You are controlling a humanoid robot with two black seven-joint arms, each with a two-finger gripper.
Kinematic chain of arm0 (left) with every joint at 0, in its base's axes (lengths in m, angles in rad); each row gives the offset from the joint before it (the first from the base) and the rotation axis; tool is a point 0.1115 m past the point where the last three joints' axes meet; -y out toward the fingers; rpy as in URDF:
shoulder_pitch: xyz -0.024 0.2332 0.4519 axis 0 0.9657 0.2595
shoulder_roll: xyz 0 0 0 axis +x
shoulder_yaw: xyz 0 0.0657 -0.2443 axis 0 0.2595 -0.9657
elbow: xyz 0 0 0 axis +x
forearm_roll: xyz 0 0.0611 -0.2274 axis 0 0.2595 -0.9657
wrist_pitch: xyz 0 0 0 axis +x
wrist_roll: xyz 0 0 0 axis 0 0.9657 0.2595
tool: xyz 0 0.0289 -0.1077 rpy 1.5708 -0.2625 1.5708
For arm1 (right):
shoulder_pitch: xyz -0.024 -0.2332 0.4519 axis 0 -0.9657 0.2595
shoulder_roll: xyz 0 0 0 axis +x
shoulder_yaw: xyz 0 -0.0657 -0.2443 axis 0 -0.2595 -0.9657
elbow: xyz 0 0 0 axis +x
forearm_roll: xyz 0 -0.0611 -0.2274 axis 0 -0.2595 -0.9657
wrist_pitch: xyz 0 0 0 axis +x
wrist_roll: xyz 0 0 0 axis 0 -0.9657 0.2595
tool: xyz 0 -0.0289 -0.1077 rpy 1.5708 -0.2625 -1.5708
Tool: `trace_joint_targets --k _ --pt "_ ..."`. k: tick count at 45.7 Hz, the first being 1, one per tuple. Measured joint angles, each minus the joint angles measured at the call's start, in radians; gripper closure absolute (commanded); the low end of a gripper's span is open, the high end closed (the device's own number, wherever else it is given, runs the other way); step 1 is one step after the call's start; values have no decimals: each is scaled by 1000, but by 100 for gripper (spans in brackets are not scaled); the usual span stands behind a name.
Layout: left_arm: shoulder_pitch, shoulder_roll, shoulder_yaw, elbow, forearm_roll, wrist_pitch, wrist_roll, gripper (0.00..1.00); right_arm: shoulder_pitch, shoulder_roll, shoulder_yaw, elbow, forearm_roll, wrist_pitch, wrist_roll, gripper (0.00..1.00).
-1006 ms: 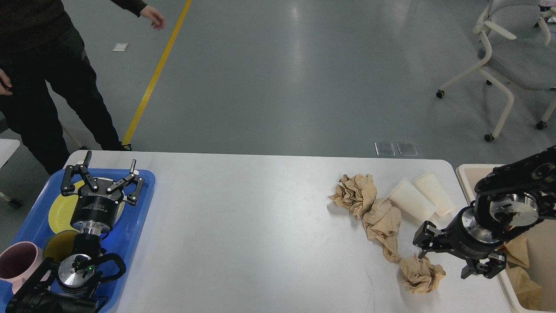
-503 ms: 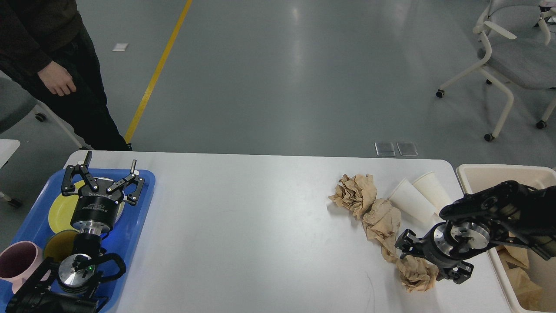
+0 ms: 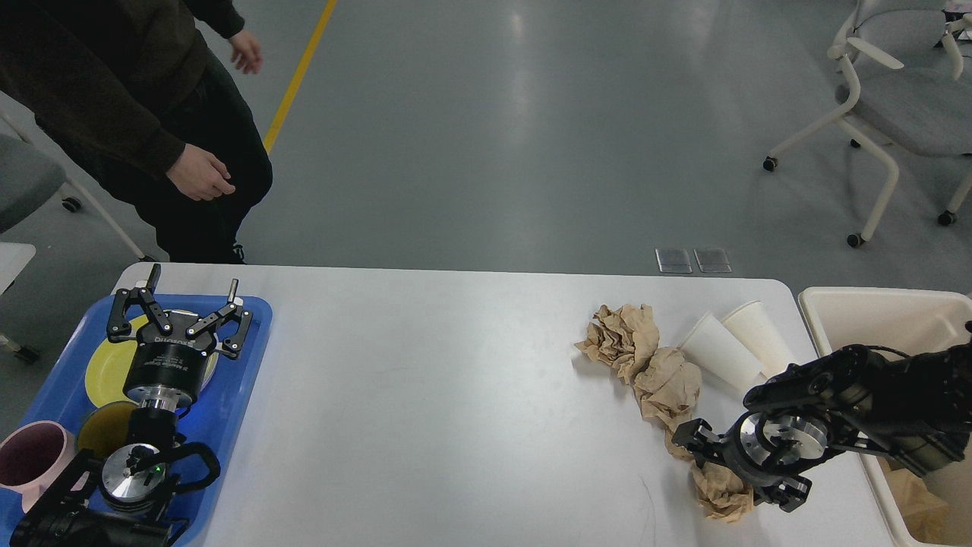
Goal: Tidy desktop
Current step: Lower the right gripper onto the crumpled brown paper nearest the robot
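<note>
Two end effectors are ours here, so we go from the left across. Our left end effector (image 3: 180,308) hangs over the blue tray (image 3: 250,357) at the left end of the worktop (image 3: 425,403), fingers spread wide and holding nothing. Under it on the tray lie a yellow plate (image 3: 102,368) and a darker dish (image 3: 102,429), with a pink mug (image 3: 30,456) at the near corner. We judge that the crockery is already gathered there.

The middle of the white worktop is bare. Behind the far left corner stands a person (image 3: 137,114) in dark clothes, apart from everything on the surface.

Toward the right end the clutter is not yet dealt with. We count three crumpled brown paper wads: one farthest (image 3: 621,338), one touching it nearer (image 3: 668,387), and a third nearest (image 3: 721,494). Two white paper cups (image 3: 736,349) lie on their sides just beside the wads.

Our right end effector (image 3: 729,475) is down at the nearest wad, its fingers on either side of the paper; whether they have closed onto it we cannot tell.

Off the right edge sits the cream bin (image 3: 835,304), with brown paper already showing inside, so we judge that some waste is binned, while three wads and two cups remain.
</note>
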Motion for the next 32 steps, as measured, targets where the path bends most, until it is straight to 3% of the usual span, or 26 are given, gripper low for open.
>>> trace_joint_targets --k 4,15,32 --pt "0 0 0 0 0 0 0 4 0 13 0 3 1 4 0 79" --pt "0 0 0 0 0 0 0 4 2 26 -1 10 1 5 -1 100" --pt "0 0 0 0 0 0 0 4 -6 19 1 12 11 13 -7 100"
